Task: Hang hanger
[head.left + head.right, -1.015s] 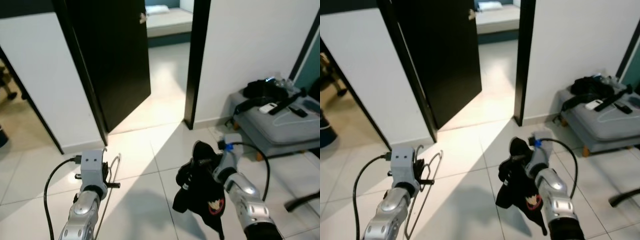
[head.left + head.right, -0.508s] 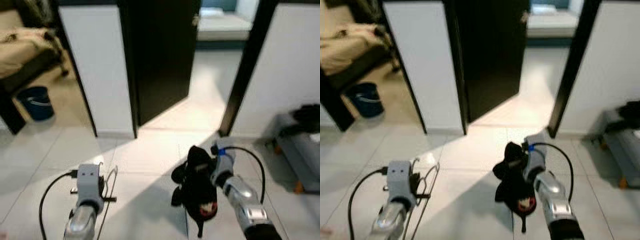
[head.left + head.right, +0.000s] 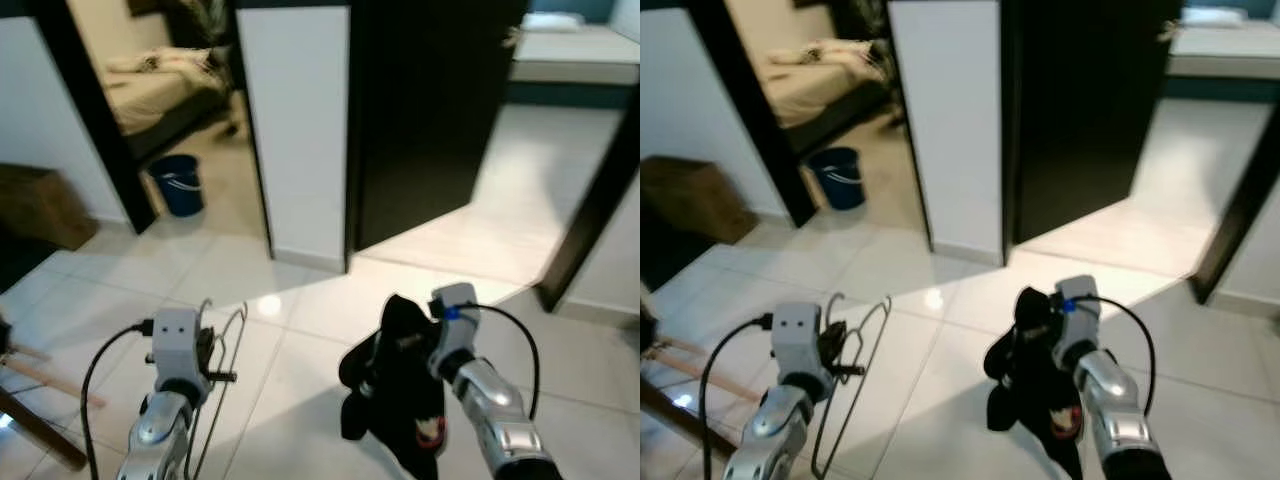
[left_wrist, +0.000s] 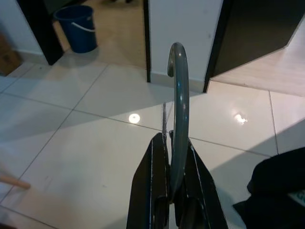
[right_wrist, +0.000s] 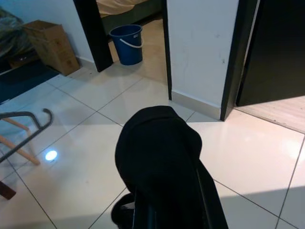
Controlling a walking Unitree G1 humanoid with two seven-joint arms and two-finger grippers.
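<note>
Hanger [image 4: 177,95]: thin grey wire, curved hook, pinched tight by left gripper [image 4: 172,191].
Cloth [image 5: 159,162]: soft, black, draped over right gripper [image 3: 400,345]; fingers hidden, can't tell.

Grey wire hanger [image 3: 855,385], hook up, above floor tiles.

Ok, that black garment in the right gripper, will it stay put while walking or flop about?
The black garment looks limp: it drapes over the right gripper and hangs in folds below it, so it will probably sway. It seems light, likely no strain. The wire hanger, pinched in the left gripper, looks stiff but may pivot.
</note>
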